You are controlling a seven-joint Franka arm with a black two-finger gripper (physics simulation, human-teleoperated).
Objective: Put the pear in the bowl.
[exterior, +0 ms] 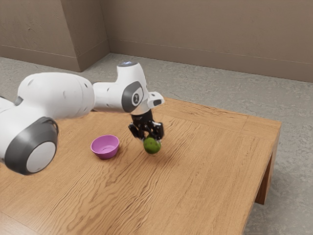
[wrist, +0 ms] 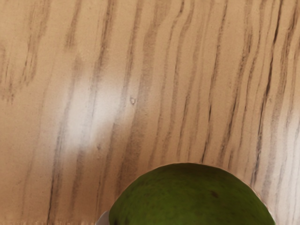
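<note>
Bowl [exterior: 105, 148] on table [exterior: 210, 171], to exterior view's left of pear [exterior: 152, 145], apart. Pear at gripper [exterior: 146, 136], perhaps touching tabletop.

Between the magenta bowl [exterior: 105, 154] and the green pear [exterior: 152, 145], we see a strip of bench [exterior: 210, 166] that we could cross. The bowl's raised wall stands in the way of a low sideways path; over its rim, we could enter from above. The pear blocks the spot just under our gripper [exterior: 145, 135]. Toward the exterior view's right, we have a broad stretch of wood to pass over, up to the bench's edge. At the exterior view's left, our white arm [exterior: 56, 95] takes up the room above the bench.
</note>
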